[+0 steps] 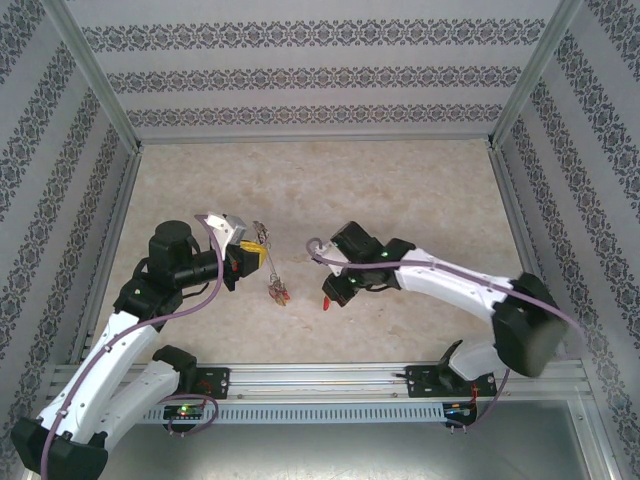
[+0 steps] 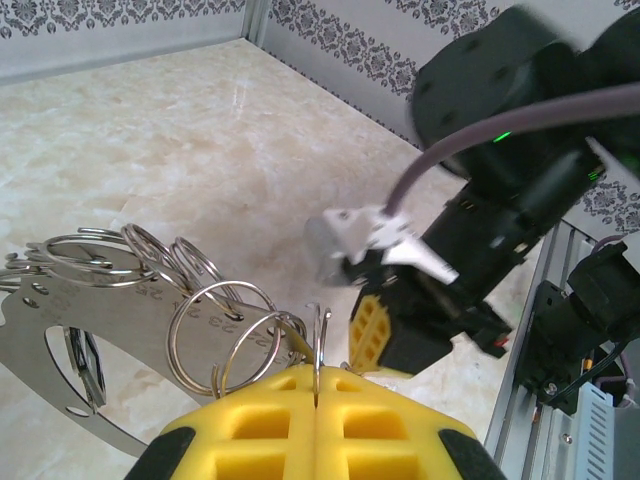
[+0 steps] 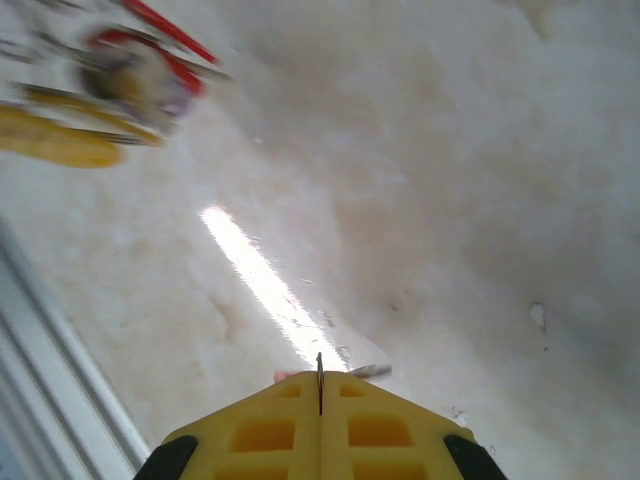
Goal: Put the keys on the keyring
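My left gripper is shut on the thin grey wire of the keyring, which stands up from between its yellow pads. Small split rings and a flat metal tag hang on the wire to the left. A bunch of tagged keys dangles below the left gripper. My right gripper is a short way to the right of the bunch, shut on a red-tagged key. In the right wrist view a thin metal edge sticks out between the pads, with a silver tip beside it.
The pale marbled tabletop stretches behind both grippers. Patterned walls close in the left, right and back sides. An aluminium rail runs along the near edge. The bunch of red and yellow tags shows blurred in the right wrist view.
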